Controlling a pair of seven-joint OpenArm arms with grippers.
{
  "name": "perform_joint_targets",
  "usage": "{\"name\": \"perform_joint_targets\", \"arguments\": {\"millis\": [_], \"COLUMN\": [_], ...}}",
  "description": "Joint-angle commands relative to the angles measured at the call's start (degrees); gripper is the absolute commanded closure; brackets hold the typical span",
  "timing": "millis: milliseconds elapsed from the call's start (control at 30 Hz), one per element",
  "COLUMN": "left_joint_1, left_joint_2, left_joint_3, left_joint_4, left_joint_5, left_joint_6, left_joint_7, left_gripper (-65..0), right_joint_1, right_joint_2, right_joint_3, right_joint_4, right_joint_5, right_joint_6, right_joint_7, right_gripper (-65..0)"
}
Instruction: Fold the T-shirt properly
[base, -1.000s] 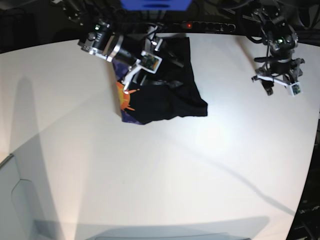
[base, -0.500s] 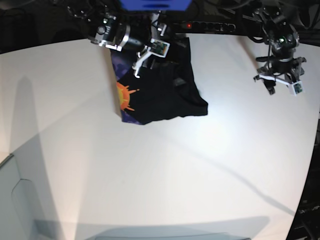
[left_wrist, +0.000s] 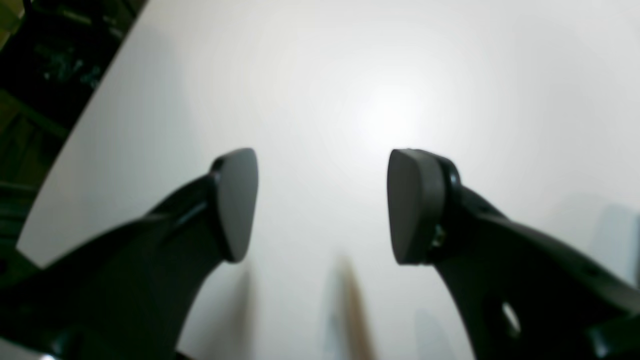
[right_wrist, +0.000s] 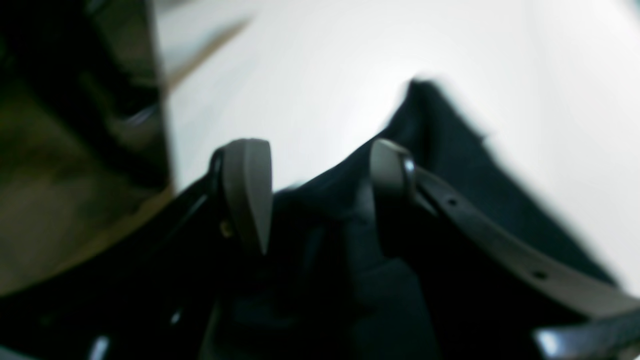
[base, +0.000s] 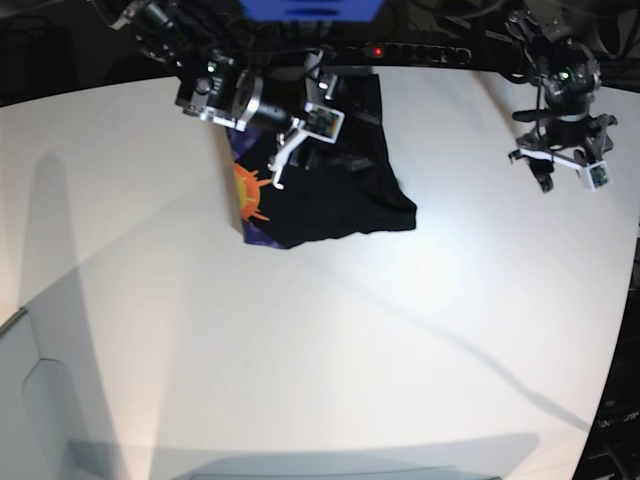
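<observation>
base overhead, wrist views near table (base: 330, 330)

One T-shirt (base: 330, 195), two end effectors, one white table (base: 330, 340)

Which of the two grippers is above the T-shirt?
The right gripper, on the base view's left, hangs open over the black T-shirt. The left gripper is above bare table.

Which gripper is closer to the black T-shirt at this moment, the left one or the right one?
The right. The right gripper hangs open directly over the T-shirt, empty. The left gripper is open too, far off over bare table, with no cloth near.
</observation>
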Motion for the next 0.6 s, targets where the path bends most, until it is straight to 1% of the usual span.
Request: {"name": "perform_joint_targets", "arguments": {"millis": [0, 133, 200, 267, 367, 500, 567], "left_joint_1": [0.33, 1.21, 2.09, 3.06, 4.73, 6.31, 6.49], "left_joint_2": [0.49, 2.16, 3.12, 4.00, 4.18, 3.74, 3.74], "left_joint_3": [0.50, 3.49, 4.99, 6.13, 8.68, 15.36, 19.23], "left_joint_4": [1.34, 1.96, 1.96, 2.31, 2.75, 2.92, 2.92], "left_joint_5": [-0.22, -1.45, -3.74, -6.99, -13.76, -24.22, -28.09], "left_joint_6": [0.17, 0.17, 0.17, 0.17, 0.26, 0.70, 0.79], "left_joint_7": [-1.08, -1.08, -1.08, -1.08, -1.08, -1.16, -1.16], "left_gripper": [-39.3, -39.4, -39.4, -39.4, -39.4, -39.4, -39.4], "right_joint_1": [0.76, 2.34, 2.60, 2.69, 2.69, 2.43, 2.16], "right_joint_2": [-0.80, -5.55, -7.57, -8.71, -9.06, -8.97, -8.89], "right_joint_3": [1.27, 9.27, 13.66, 18.06, 21.93, 25.88, 27.38], "right_joint_4": [1.07, 0.90, 0.72, 0.72, -0.33, -4.38, -6.22], "right_joint_5": [0.98, 0.98, 0.98, 0.89, 0.72, 0.72, 0.72], "right_joint_6": [0.84, 0.84, 0.84, 0.84, 0.84, 0.84, 0.84], "right_joint_7": [1.62, 1.53, 1.53, 1.53, 1.18, 1.53, 1.53], "right_gripper": [-32.2, -32.2, -32.3, -32.3, -32.3, -32.3, -32.3]}}
